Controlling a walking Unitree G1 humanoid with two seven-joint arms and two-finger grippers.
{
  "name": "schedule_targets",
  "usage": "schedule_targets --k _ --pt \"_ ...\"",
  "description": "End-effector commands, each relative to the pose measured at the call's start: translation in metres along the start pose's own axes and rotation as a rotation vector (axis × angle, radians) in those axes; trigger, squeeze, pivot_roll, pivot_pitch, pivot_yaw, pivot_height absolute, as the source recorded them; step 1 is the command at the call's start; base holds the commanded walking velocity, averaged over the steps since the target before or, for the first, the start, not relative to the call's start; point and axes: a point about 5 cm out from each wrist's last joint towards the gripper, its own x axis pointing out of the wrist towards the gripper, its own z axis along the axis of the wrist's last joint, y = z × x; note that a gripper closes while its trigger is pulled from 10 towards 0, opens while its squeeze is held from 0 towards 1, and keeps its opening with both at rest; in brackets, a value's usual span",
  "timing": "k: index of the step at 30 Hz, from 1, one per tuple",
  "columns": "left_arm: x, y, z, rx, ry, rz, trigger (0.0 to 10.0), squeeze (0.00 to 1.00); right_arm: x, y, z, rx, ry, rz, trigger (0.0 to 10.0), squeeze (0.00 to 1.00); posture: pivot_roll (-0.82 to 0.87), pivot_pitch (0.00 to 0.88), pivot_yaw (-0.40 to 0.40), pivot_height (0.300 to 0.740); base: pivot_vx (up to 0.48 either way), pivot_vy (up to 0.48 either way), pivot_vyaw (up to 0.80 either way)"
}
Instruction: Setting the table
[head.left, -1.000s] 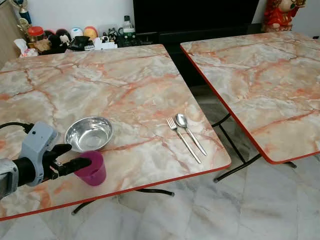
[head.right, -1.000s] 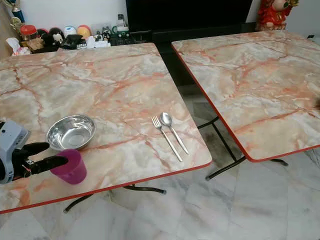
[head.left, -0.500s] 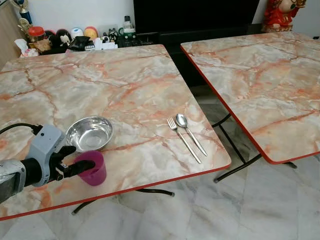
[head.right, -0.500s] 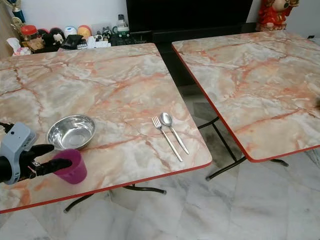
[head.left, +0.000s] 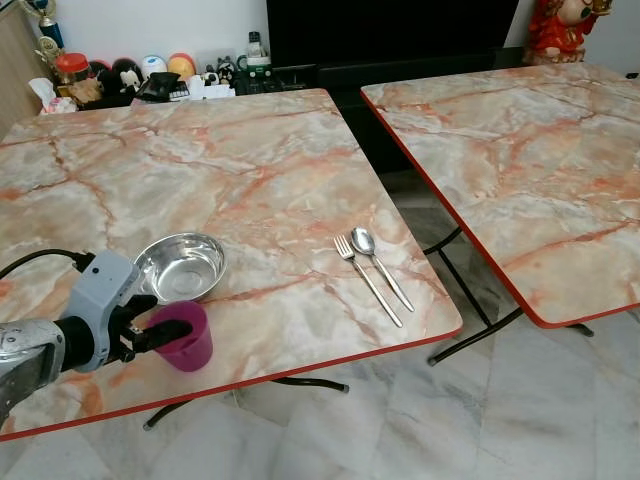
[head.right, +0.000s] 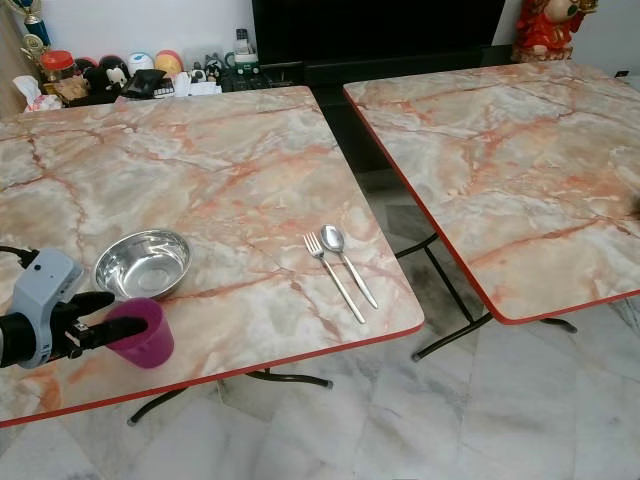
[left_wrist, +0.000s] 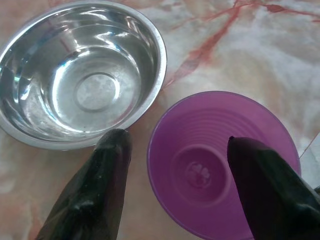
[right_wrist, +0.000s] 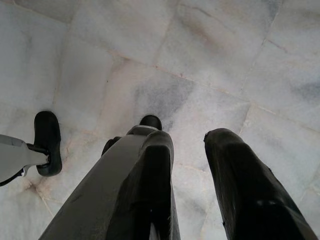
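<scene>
A purple plastic cup (head.left: 184, 338) stands upright near the front edge of the marble-pattern table (head.left: 270, 170). It sits just in front of a shallow steel bowl (head.left: 180, 265). My left gripper (head.left: 165, 313) is open at the cup's rim. In the left wrist view one finger (left_wrist: 112, 150) is outside the cup (left_wrist: 200, 175) on the bowl's (left_wrist: 80, 85) side, and the other finger (left_wrist: 255, 165) hangs over the cup's mouth. A fork (head.left: 365, 278) and a spoon (head.left: 382, 266) lie side by side to the right. My right gripper (right_wrist: 187, 137) hangs idle over the floor, its fingers a little apart.
A second marble-pattern table (head.left: 540, 160) stands to the right, with a strip of tiled floor (head.left: 440, 250) between the two. Jars and small clutter (head.left: 150, 80) line the far left against the wall. A red figurine (head.left: 560, 25) stands at the back right.
My left wrist has moved a little to the right, toward the cup, bringing the fingers closer around its rim. The cup, bowl and cutlery have stayed put.
</scene>
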Motion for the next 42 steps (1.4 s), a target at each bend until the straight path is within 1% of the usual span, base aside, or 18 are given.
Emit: schedule_targets --k 1,5,6,7,9,10,17,18,19,20,35,36,37,38,39,40,41,42 --pt "0.0014 0.0001 -0.0007 0.002 0.013 -0.002 10.0 0.0 -0.0013 0.0014 -0.0074 -0.004 0.027 0.004 10.0 0.0 0.1 0.145 0.03 0.74 0.0 0.0 0.0" --pt "0.002 0.0009 -0.001 0.004 0.015 0.001 8.4 0.0 -0.0013 0.0014 -0.0074 -0.005 0.027 0.004 10.0 0.0 0.1 0.145 0.03 0.74 0.0 0.0 0.0" --pt "0.0021 0.001 -0.001 0.004 0.015 0.002 4.9 0.0 -0.0013 0.0014 -0.0074 -0.005 0.027 0.004 10.0 0.0 0.1 0.147 0.029 0.74 0.0 0.0 0.0" --pt "0.0024 0.0009 -0.0011 0.003 0.014 0.0 2.6 0.0 -0.0013 0.0013 -0.0074 -0.006 0.027 0.005 10.0 0.0 0.1 0.148 0.029 0.74 0.0 0.0 0.0" --pt "0.0025 0.0007 -0.0012 0.003 0.013 -0.002 2.6 0.0 -0.0013 0.0013 -0.0075 -0.006 0.027 0.005 10.0 0.0 0.1 0.148 0.029 0.74 0.0 0.0 0.0" --pt "0.0027 0.0003 -0.002 0.004 0.016 -0.004 0.0 0.0 -0.0013 0.0013 -0.0075 -0.006 0.027 0.005 10.0 0.0 0.1 0.147 0.029 0.74 0.0 0.0 0.0" --pt "0.0035 0.0001 -0.001 0.01 0.017 -0.007 0.0 0.0 -0.0012 0.0011 -0.0071 -0.012 0.026 0.006 10.0 0.0 0.1 0.149 0.028 0.74 0.0 0.0 0.0" --pt "0.0036 0.0 -0.0009 0.012 0.017 -0.007 1.1 0.0 -0.0012 0.0011 -0.0071 -0.012 0.026 0.006 10.0 0.0 0.1 0.149 0.028 0.74 0.0 0.0 0.0" --pt "0.0037 -0.0001 -0.0006 0.015 0.018 -0.007 3.8 0.0 -0.0012 0.0011 -0.0071 -0.013 0.026 0.006 10.0 0.0 0.1 0.149 0.028 0.74 0.0 0.0 0.0" --pt "0.0039 -0.0006 -0.0001 0.018 0.018 -0.009 10.0 0.0 -0.0012 0.0011 -0.0072 -0.014 0.026 0.007 10.0 0.0 0.1 0.149 0.028 0.74 0.0 0.0 0.0" --pt "0.0047 -0.0006 -0.0036 0.029 0.033 -0.005 9.6 0.0 -0.0012 0.0013 -0.007 -0.018 0.025 0.009 10.0 0.0 0.1 0.15 0.029 0.74 0.0 0.0 0.0" --pt "0.0047 -0.0005 -0.0036 0.028 0.033 -0.004 7.7 0.0 -0.0012 0.0013 -0.007 -0.018 0.025 0.009 10.0 0.0 0.1 0.15 0.029 0.74 0.0 0.0 0.0" --pt "0.0048 -0.0004 -0.0036 0.028 0.032 -0.004 7.7 0.0 -0.0012 0.0013 -0.007 -0.018 0.025 0.009 10.0 0.0 0.1 0.15 0.029 0.74 0.0 0.0 0.0" --pt "0.0049 -0.0001 -0.0034 0.029 0.031 0.0 3.7 0.0 -0.0012 0.0013 -0.007 -0.018 0.025 0.008 10.0 0.0 0.1 0.15 0.029 0.74 0.0 0.0 0.0" --pt "0.0049 0.0001 -0.0034 0.029 0.03 0.001 3.7 0.0 -0.0012 0.0013 -0.007 -0.019 0.025 0.008 10.0 0.0 0.1 0.15 0.029 0.74 0.0 0.0 0.0" --pt "0.0049 0.0005 -0.0031 0.027 0.028 0.004 1.2 0.0 -0.0012 0.0013 -0.007 -0.019 0.025 0.008 10.0 0.0 0.1 0.15 0.029 0.74 0.0 0.0 0.0" --pt "0.0049 0.0009 -0.0028 0.026 0.026 0.007 1.2 0.0 -0.0012 0.0013 -0.007 -0.018 0.025 0.008 10.0 0.0 0.1 0.15 0.029 0.74 0.0 0.0 0.0" --pt "0.005 0.0008 -0.0028 0.025 0.026 0.007 0.2 0.0 -0.0012 0.0012 -0.007 -0.019 0.025 0.008 10.0 0.0 0.1 0.149 0.026 0.74 0.0 0.0 0.0"
